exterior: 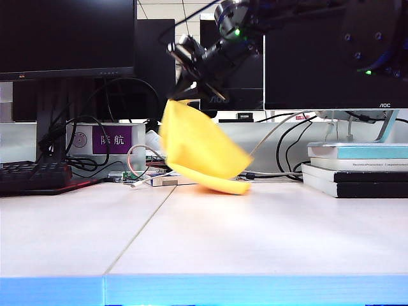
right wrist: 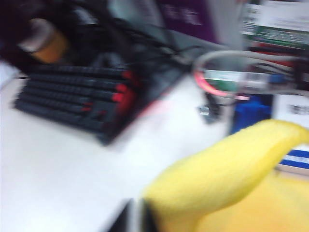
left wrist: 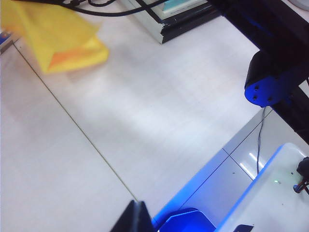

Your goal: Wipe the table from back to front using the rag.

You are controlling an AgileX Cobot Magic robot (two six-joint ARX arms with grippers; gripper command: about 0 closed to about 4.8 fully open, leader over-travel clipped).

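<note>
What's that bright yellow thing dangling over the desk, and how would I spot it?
Find the pale table before the dark monitors. Near its back, at the middle, the right end effector holds up the rag, lower fold touching the desktop. It is the only soft, bright yellow thing among black keyboard, cables and books.

The rag [exterior: 201, 150] is smeared with motion blur, and its upper corner hides the right gripper's [exterior: 185, 89] fingertips in the exterior view, so the jaw gap cannot be read. In the right wrist view the whole scene is blurred; the fingertips show dark beside the rag [right wrist: 227, 179] and the keyboard [right wrist: 72, 96] keys are unreadable. Only a dark tip of the left gripper [left wrist: 135, 217] shows, cut off by the picture's edge.
</note>
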